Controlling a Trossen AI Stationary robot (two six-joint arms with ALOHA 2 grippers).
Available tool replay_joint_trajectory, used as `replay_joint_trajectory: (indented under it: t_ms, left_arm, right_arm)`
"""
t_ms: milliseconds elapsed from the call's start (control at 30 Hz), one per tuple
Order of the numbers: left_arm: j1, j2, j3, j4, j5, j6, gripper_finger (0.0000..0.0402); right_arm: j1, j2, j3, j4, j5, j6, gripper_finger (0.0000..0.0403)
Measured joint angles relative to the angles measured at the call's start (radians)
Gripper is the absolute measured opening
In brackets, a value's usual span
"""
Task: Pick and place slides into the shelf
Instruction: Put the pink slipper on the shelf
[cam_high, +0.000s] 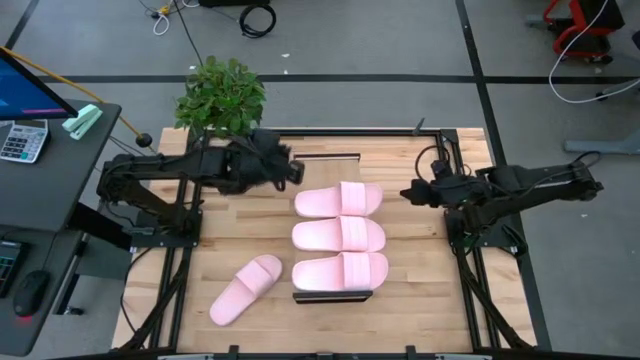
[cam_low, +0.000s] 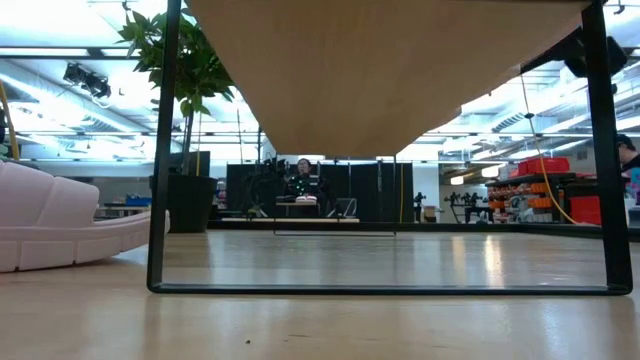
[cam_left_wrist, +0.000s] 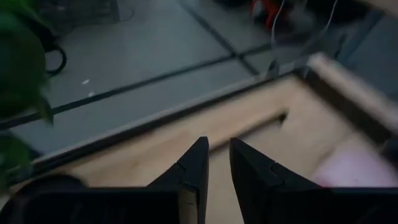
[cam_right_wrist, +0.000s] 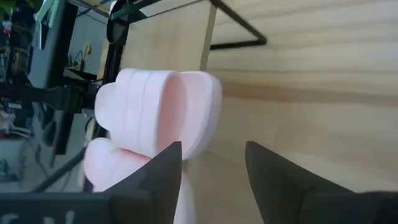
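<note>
Pink slides (cam_high: 339, 235): three lay on the shelf (cam_high: 333, 293), one beside. Left gripper (cam_left_wrist: 217, 163) nearly together; right gripper (cam_right_wrist: 213, 163) apart, empty.

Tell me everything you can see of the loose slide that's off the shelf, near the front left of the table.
The loose slide is pale pink, foam-looking, with one wide strap across and an open toe. It lies sole-down and flat on the table, angled diagonally, apart from the three slides lined up on the shelf. Nothing touches it except the tabletop; both grippers are far from it. The low view shows its side at the picture's left edge.
</note>
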Motion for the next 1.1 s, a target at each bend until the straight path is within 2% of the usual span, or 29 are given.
replay_joint_trajectory:
  t_ms: [133, 300, 500, 733, 1000, 1100]
  left_arm:
    - [-0.074, 0.041, 0.000, -0.166, 0.003, -0.179, 0.0078]
    - [-0.196, 0.084, -0.002, -0.405, 0.008, -0.586, 0.0084]
    - [-0.319, 0.092, -0.001, -0.524, 0.066, -0.940, 0.0080]
    - [-0.419, 0.109, -0.001, -0.575, 0.308, -1.176, 0.0091]
    - [-0.585, 0.169, -0.002, -0.623, 0.449, -1.446, 0.0114]
    - [-0.633, 0.215, -0.001, -0.624, 0.511, -1.466, 0.0118]
  right_arm:
    - [-0.003, -0.042, 0.000, -0.046, 0.020, -0.085, 0.0177]
    - [-0.009, -0.081, 0.000, -0.070, 0.008, -0.187, 0.0171]
    - [-0.009, -0.104, 0.000, -0.076, -0.036, -0.308, 0.0169]
    - [-0.009, -0.121, 0.000, -0.098, -0.095, -0.427, 0.0169]
    - [-0.008, -0.160, 0.000, -0.148, -0.111, -0.507, 0.0169]
    - [-0.008, -0.177, 0.000, -0.156, -0.111, -0.521, 0.0169]
